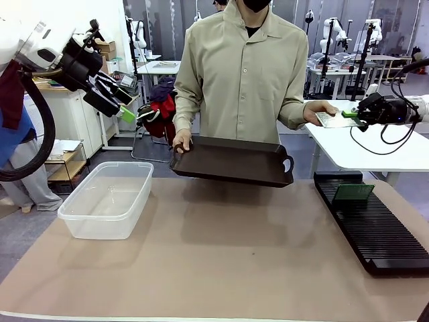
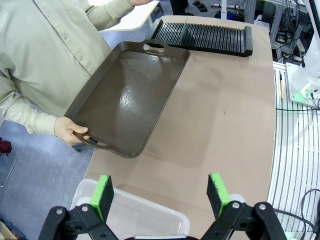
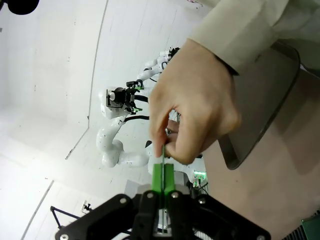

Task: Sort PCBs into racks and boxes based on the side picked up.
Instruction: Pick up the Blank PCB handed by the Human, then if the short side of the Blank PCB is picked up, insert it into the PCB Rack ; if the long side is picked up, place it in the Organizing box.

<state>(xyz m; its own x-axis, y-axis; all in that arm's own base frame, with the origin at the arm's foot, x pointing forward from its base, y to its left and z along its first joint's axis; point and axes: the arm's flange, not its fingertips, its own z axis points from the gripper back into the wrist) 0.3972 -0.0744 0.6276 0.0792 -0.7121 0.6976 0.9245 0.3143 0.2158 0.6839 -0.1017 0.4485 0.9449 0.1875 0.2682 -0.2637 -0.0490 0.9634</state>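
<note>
One PCB (image 1: 333,120), in the person's hand (image 1: 314,112), sat clenched in the right jaws; another PCB (image 1: 354,192) stood in the rack (image 1: 385,231); left jaws gaped wide.

White arm (image 1: 23,33), black left hand (image 2: 160,189), green pads (image 2: 104,194), black cable (image 1: 51,131)

The box (image 1: 107,200) sits by the table's (image 1: 234,268) left edge, the left fingers (image 2: 104,194) above it. The rack (image 1: 385,231) runs along the right edge, one PCB (image 1: 354,192) standing in its far end. A tray (image 1: 231,161) hangs over the far edge; beyond the far right corner the right fingers (image 3: 157,177) pinch a second PCB (image 1: 333,119)
</note>
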